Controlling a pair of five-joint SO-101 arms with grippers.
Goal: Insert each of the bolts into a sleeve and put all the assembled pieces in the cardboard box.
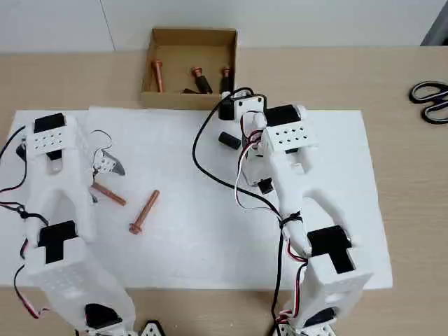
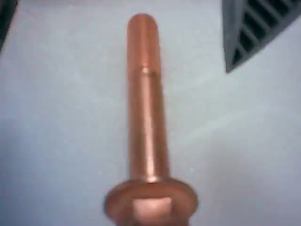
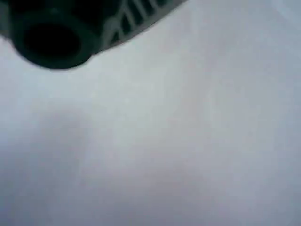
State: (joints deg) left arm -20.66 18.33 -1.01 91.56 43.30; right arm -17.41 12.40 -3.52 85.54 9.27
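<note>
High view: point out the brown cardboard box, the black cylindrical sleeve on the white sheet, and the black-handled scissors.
Brown cardboard box (image 1: 178, 101), high view, its near wall.
Black cylindrical sleeve (image 1: 229, 140), high view, middle of its side.
Black-handled scissors (image 1: 425, 102), high view, where the two handle loops meet.

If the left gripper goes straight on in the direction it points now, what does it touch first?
The left gripper would most likely meet the copper bolt first: it lies on the white sheet straight ahead, between the open jaws. How near it is, I cannot judge.
</note>
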